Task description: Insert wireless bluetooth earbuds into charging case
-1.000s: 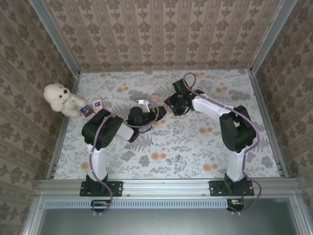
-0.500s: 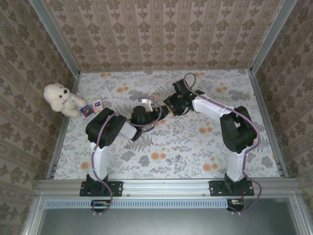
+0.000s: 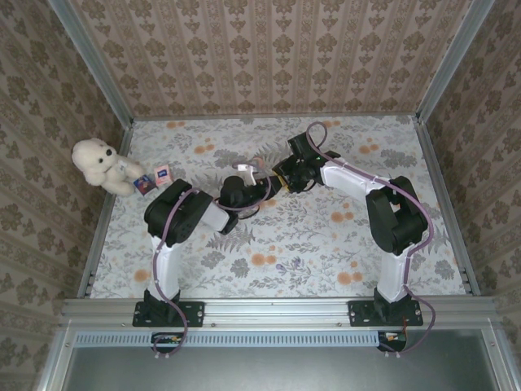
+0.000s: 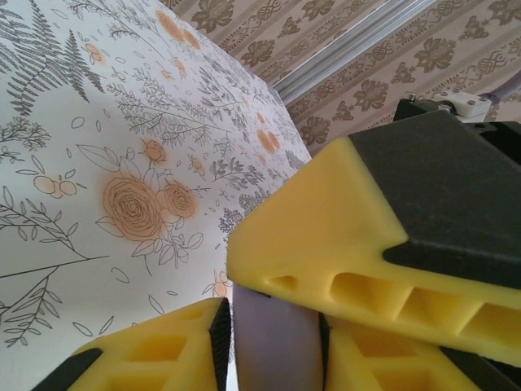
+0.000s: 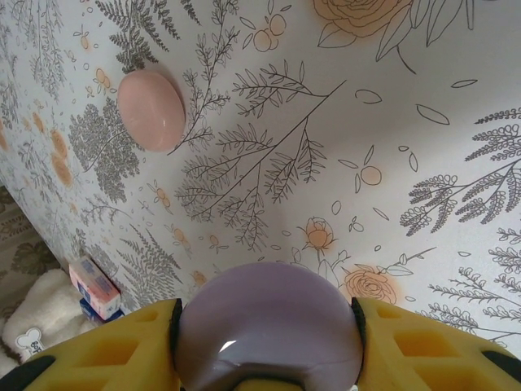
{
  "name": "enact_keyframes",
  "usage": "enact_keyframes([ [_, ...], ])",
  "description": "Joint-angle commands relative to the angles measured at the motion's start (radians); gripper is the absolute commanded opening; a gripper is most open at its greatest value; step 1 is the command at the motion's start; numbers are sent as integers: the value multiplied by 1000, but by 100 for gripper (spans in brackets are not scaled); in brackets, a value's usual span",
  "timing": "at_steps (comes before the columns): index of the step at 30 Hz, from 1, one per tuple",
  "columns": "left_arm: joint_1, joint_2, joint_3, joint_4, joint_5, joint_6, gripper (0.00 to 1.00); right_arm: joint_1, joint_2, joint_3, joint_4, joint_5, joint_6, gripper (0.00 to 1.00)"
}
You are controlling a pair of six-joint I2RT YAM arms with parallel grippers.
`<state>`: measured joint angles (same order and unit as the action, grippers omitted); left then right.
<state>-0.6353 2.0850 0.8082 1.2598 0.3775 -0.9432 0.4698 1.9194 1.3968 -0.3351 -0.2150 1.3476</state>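
**Desk:** What are the two arms doing over the floral tablecloth [image 3: 342, 244]?

**Photographer:** They are meeting at mid-table, toward the far side. Seen from above, the left gripper [image 3: 262, 191] and the right gripper [image 3: 279, 181] are sitting tip to tip, almost touching.

**Desk:** And where is the case?

**Photographer:** The right gripper is clamping a purple case [image 5: 269, 330], domed and glossy, between its yellow fingers [image 5: 106, 354]. The left gripper's jaws are pinching a flat purple piece [image 4: 273, 346] between their own pads [image 4: 155, 350]. That piece is part of the same case. A big yellow-and-black finger [image 4: 366, 220] is crowding in just above it.

**Desk:** Is anything lying loose?

**Photographer:** A pink rounded object [image 5: 151, 110] is resting on the cloth, apart from the purple case. Well off at the table's left edge, a white plush bear [image 3: 98, 161] is sitting against the patterned wall, with two small boxes [image 3: 152, 179] lying just beside it.
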Motion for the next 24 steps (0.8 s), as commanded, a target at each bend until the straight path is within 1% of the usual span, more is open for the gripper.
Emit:
enact_keyframes([
  [1,-3,29,34,24,-28,-9,30,6,-43,-18,5,-29,24,43],
  [6,-7,32,36,26,-34,-11,22,5,-49,-21,9,-31,24,44],
  [10,-7,25,29,27,-35,-12,15,3,-57,-19,17,-34,25,46],
  [12,-6,20,25,27,-35,-13,13,-1,-60,-18,18,-37,24,52],
  [15,-8,8,18,28,-35,-16,11,-16,-75,-12,22,-40,15,67],
  [17,-7,-4,10,28,-31,-19,11,-36,-99,-18,37,-40,-2,73],
  [21,5,-38,-9,27,1,-31,10,-83,-176,-48,37,-38,-91,77],
  [24,28,-66,-20,23,55,-38,10,-126,-242,-109,60,-60,-216,78],
])
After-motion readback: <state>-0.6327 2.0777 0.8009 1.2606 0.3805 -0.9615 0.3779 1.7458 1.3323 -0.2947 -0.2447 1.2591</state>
